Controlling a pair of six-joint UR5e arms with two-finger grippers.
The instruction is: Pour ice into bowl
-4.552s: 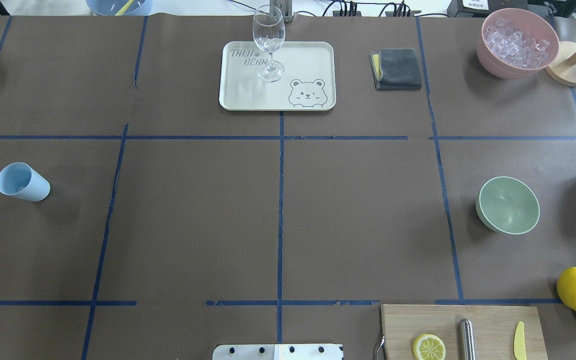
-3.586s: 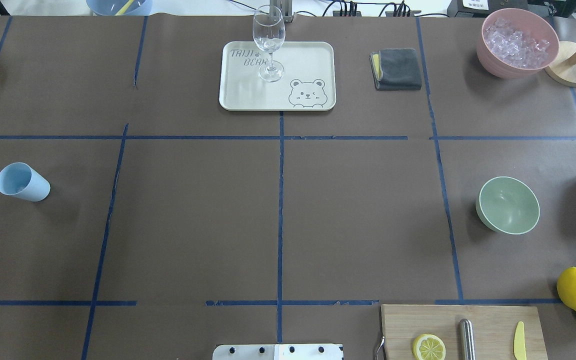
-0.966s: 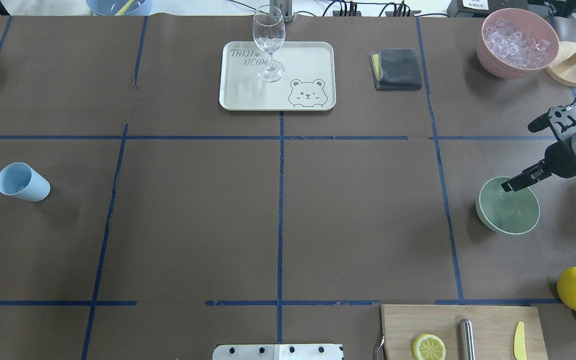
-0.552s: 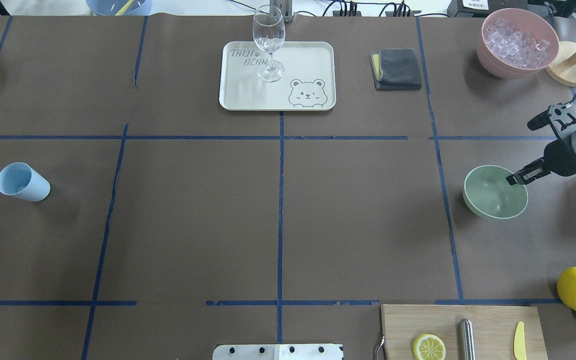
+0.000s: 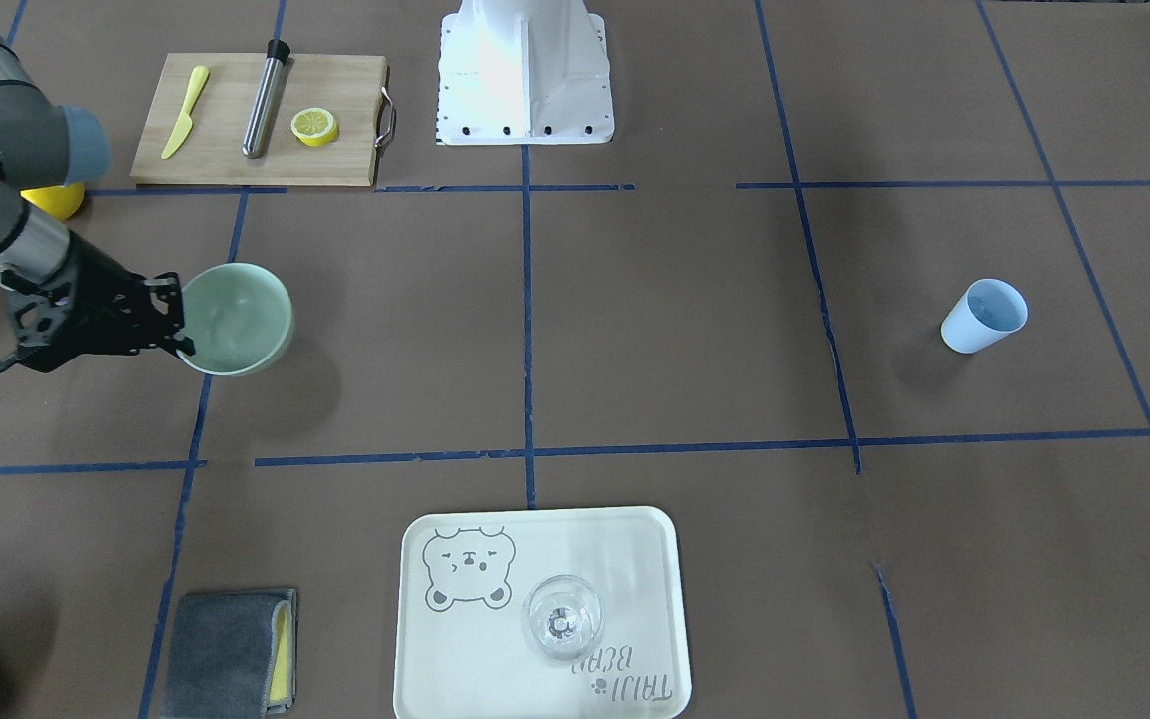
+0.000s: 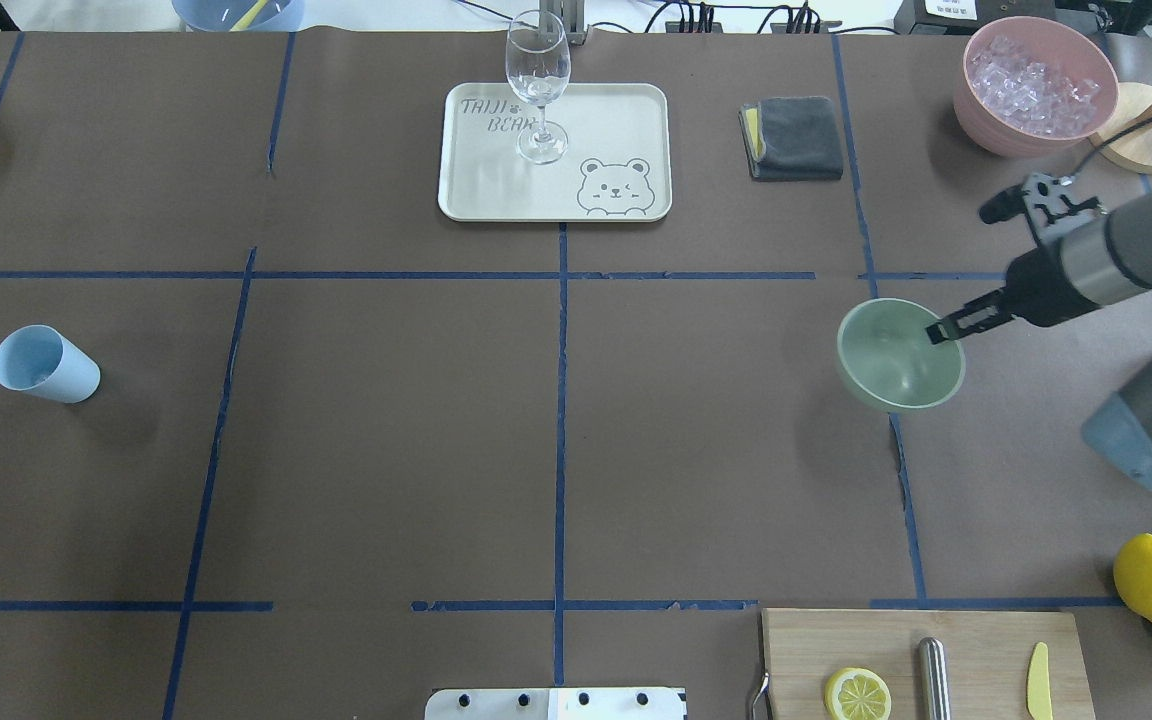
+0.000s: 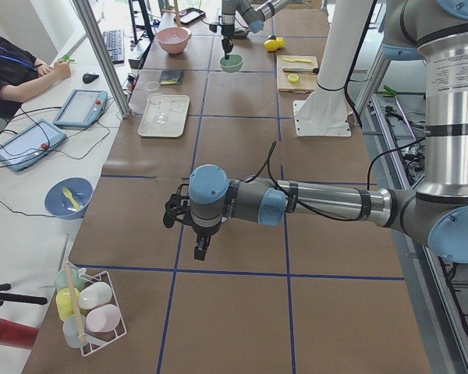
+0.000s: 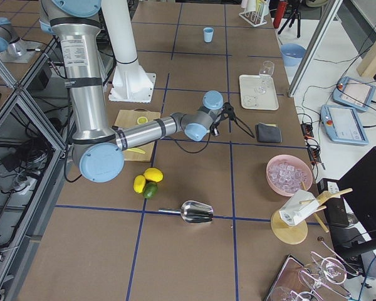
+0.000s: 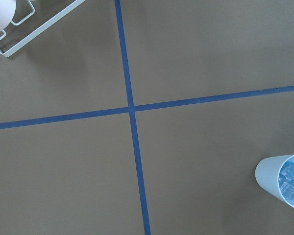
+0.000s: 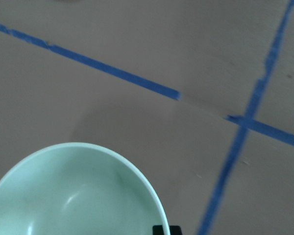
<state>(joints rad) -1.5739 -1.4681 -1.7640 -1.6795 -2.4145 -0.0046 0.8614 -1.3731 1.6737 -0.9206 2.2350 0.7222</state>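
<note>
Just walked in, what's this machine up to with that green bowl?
The right arm has its jaws pinched on the rim of the mint-green bowl, holding it toward the table's right side. The ice cubes sit in the light blue cup far off on the left, where the left arm hangs nearby. The bowl is empty; nothing is poured yet.

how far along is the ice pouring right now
Done: the right gripper has pinched the rim of the bowl. In hand: it holds the bowl, which is empty, right of the table's middle. Left: the ice sits in the light blue cup far on the robot's left, ungripped; grasping and pouring it remain.
</note>
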